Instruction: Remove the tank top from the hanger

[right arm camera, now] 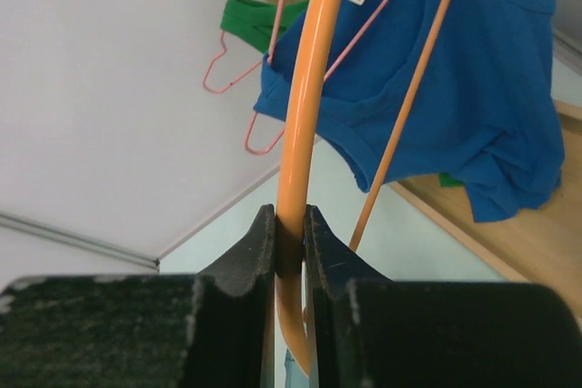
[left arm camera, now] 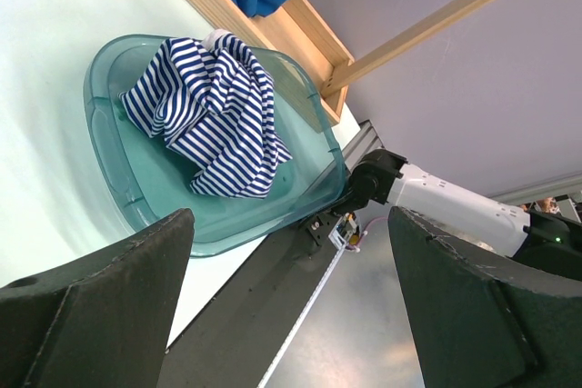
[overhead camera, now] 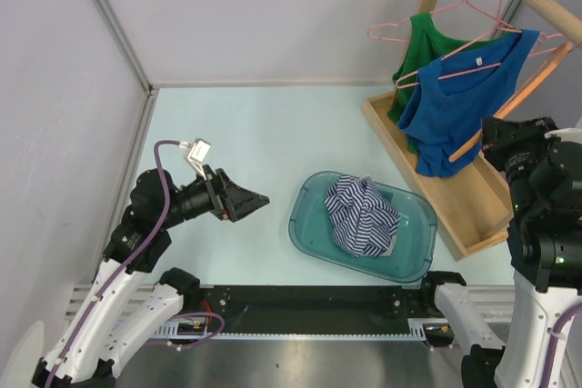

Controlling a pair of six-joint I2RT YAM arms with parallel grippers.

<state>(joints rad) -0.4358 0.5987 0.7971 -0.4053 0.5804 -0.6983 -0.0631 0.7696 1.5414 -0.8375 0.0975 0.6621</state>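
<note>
My right gripper (right arm camera: 289, 224) pinches the orange hanger (right arm camera: 309, 88), which looks bare.
My left gripper (overhead camera: 256, 199) waits spread, since the striped tank top (overhead camera: 362, 213) already lies in the tub (overhead camera: 305, 229), mid-frame.

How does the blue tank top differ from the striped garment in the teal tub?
The blue tank top is plain blue; the striped garment is navy and white. The blue tank top hangs spread out at the wooden rack; the striped garment lies crumpled in a heap in the teal tub. Both are cloth garments.
</note>
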